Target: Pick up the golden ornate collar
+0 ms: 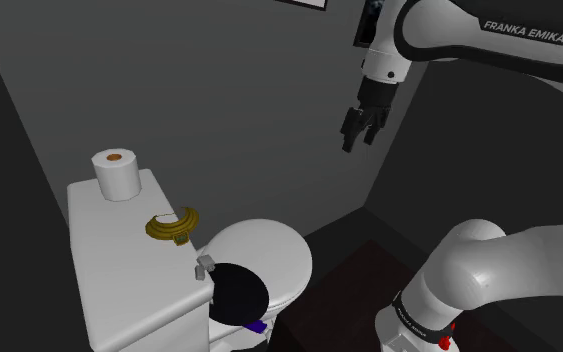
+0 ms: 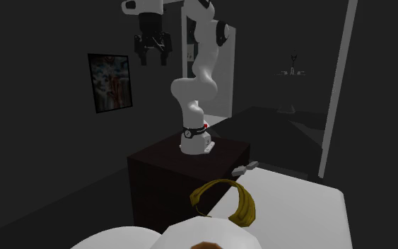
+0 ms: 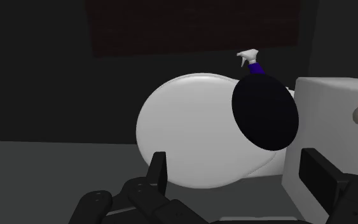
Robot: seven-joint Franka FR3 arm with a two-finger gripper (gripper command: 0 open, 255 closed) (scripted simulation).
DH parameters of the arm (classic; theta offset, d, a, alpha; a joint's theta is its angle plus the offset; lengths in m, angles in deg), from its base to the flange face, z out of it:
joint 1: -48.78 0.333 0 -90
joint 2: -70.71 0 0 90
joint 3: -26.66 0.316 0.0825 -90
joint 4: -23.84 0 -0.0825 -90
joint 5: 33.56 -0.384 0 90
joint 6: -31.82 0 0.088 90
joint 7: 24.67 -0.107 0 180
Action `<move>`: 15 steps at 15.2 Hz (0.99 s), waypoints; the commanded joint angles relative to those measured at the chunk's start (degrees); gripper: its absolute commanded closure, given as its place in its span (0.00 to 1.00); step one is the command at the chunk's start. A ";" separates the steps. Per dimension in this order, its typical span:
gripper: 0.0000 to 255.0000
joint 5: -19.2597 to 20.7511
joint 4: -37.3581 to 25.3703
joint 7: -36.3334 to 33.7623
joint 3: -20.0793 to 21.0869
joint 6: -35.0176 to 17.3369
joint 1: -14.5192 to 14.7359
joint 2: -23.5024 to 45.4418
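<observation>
The golden ornate collar [image 1: 172,226] is a curved, open ring lying flat on the white toilet tank lid [image 1: 109,240], near the lid's edge toward the bowl. In the second exterior view the collar [image 2: 225,200] lies close to the camera. My black gripper [image 1: 364,127] hangs high in the air, far to the shoulder view's right of the collar, fingers pointing down. The same gripper [image 2: 153,52] sits near the top of the second exterior view. In the wrist view my gripper [image 3: 234,173] is open, its fingers well apart with nothing between them, above the toilet bowl.
A toilet paper roll [image 1: 116,173] stands on the tank lid behind the collar. Beside the tank sit the white toilet bowl [image 1: 269,250], a black round disc [image 3: 265,111] and the flush lever [image 1: 205,266]. A purple spray bottle [image 3: 252,62] stands by the bowl. My stand is a dark box [image 2: 155,173].
</observation>
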 commanded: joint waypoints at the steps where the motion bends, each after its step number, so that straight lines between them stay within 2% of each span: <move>1: 0.00 0.00 0.00 0.00 0.00 0.00 0.00 0.00; 8: 0.00 -4.43 1.55 -8.35 6.63 -9.67 1.40 7.50; 15: 0.00 -6.55 -0.68 -16.60 13.05 -19.14 2.26 18.29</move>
